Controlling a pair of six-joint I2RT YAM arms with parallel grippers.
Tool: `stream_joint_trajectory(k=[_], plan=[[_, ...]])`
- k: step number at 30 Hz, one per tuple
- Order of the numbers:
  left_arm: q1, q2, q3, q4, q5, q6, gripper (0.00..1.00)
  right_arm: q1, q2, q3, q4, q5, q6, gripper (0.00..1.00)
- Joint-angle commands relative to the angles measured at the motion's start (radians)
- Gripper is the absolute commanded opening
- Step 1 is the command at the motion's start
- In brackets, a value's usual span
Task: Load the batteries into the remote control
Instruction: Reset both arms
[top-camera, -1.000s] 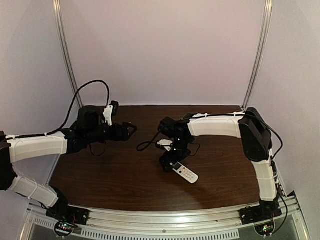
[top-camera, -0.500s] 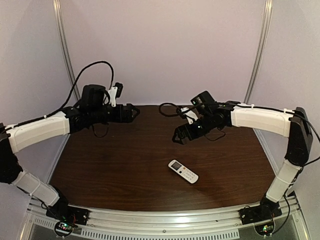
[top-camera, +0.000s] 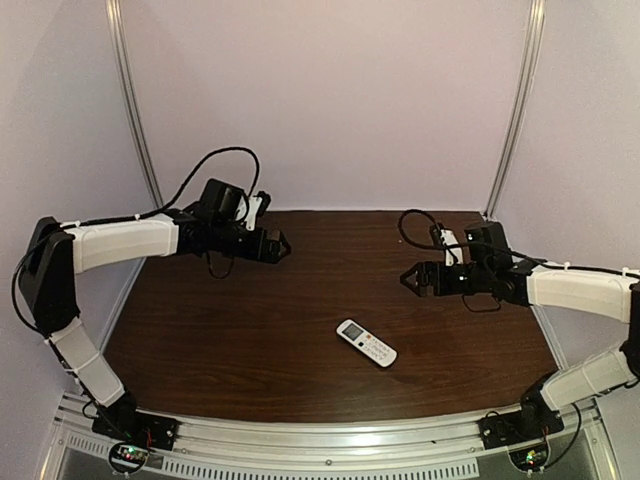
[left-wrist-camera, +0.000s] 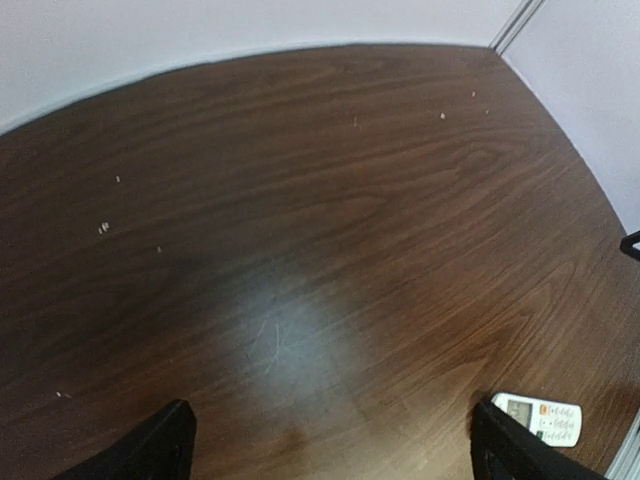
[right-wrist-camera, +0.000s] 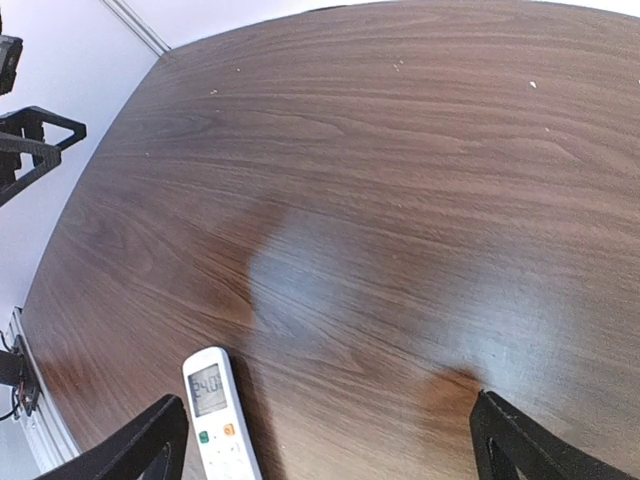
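The white remote control (top-camera: 366, 342) lies face up on the brown table, screen and buttons showing, between the two arms and nearer the front. It also shows in the right wrist view (right-wrist-camera: 221, 415) with its screen lit, and at the lower right of the left wrist view (left-wrist-camera: 541, 416). My left gripper (top-camera: 281, 246) is open and empty, raised over the back left of the table. My right gripper (top-camera: 408, 279) is open and empty, raised at the right. No batteries show in any view.
The table (top-camera: 250, 330) has a metal rail along its front edge (top-camera: 320, 440). Pale walls and two upright metal posts (top-camera: 131, 110) close the back. Cables loop off both wrists.
The right arm has lifted off the remote and swung back to the right. The left arm has moved slightly in toward the middle. The remote stays where it was.
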Motion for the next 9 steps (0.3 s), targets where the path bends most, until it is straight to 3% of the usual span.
stream_joint_trajectory(k=[1, 9], plan=[[0.005, 0.018, -0.070, 0.051, 0.023, -0.027, 0.98, -0.024, -0.030, -0.095, 0.127, -0.008, 0.024, 1.00], [0.006, 0.016, -0.104, 0.081, 0.024, -0.037, 0.98, -0.033, -0.019, -0.147, 0.215, -0.032, 0.051, 1.00]])
